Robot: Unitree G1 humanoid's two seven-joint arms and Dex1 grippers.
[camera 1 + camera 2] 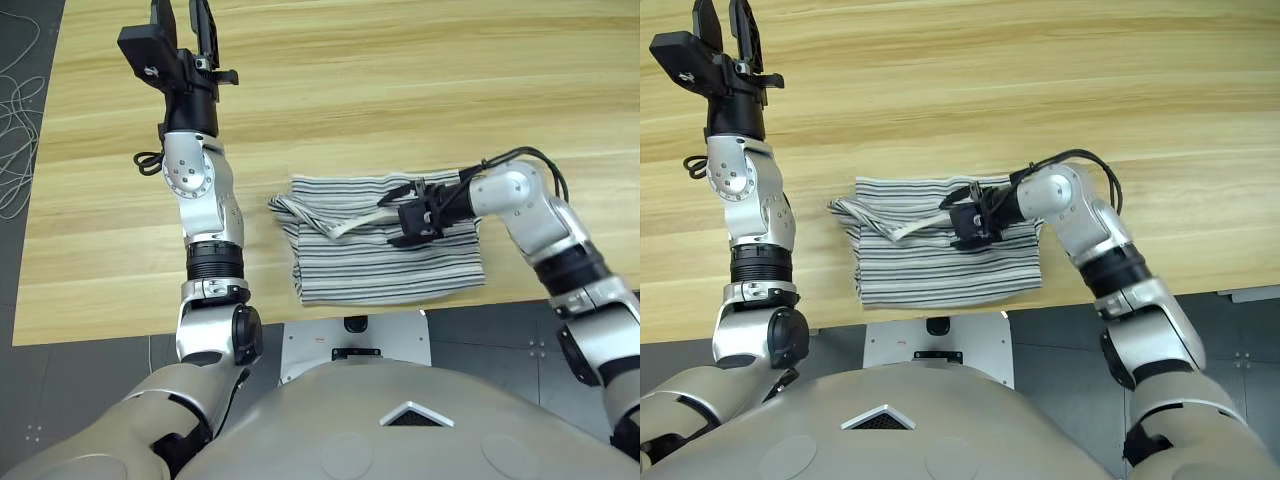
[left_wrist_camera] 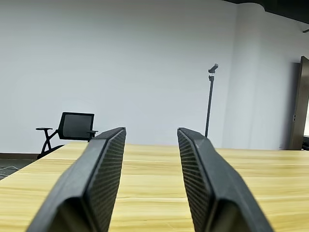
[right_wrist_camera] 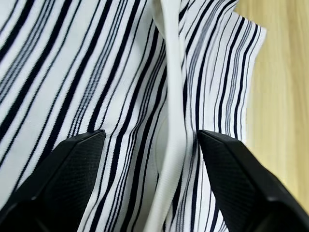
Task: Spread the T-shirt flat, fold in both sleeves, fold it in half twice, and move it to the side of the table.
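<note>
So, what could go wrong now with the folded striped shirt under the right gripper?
1. The right gripper has its open jaws astride the white neckband of the T-shirt. Closing here may catch only the band or the top layer and pull the folds apart.
2. The T-shirt lies close to the near edge of the table, so a drag could slide it off.
3. The left gripper is raised far away, open, so nothing holds the folds down.
</note>
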